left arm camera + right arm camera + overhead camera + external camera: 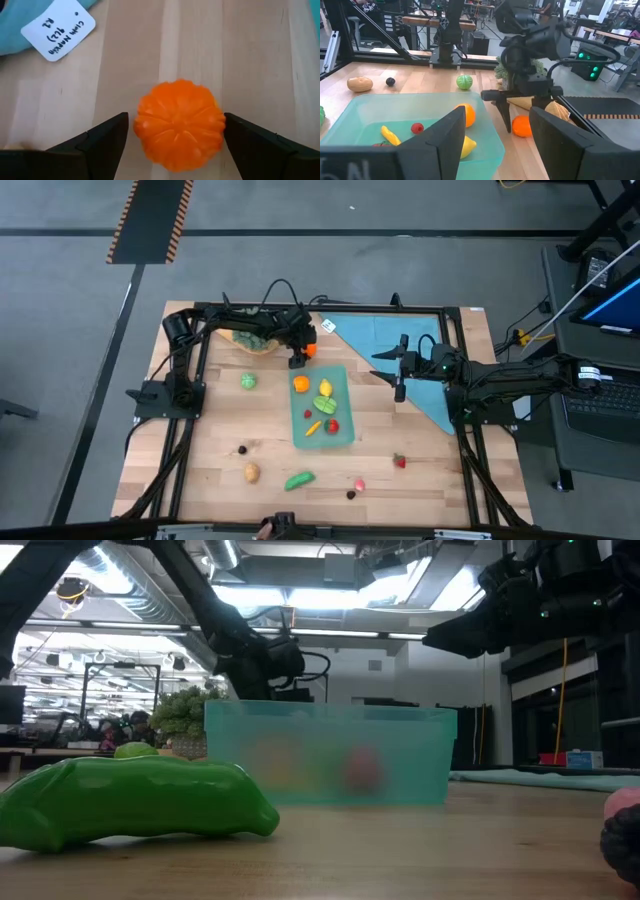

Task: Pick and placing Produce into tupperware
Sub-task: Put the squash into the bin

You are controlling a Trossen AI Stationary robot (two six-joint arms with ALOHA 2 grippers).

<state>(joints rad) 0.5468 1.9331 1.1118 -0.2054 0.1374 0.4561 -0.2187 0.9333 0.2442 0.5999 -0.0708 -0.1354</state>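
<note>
Orange pumpkin [180, 125], teal tupperware [324, 412]

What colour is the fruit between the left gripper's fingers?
Orange fruit, ribbed like a small pumpkin; clearest in the left wrist view.

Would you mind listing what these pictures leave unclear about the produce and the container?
- Low view: the container contents are blurred smears behind its frosted wall.
- Low view: a dark piece is cut off at the edge.
- Left wrist view: the left gripper fingers flank the orange pumpkin; contact unclear.

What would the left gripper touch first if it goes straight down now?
Probably the orange pumpkin: the left gripper is open with a finger on each side of it, just above the table.
</note>
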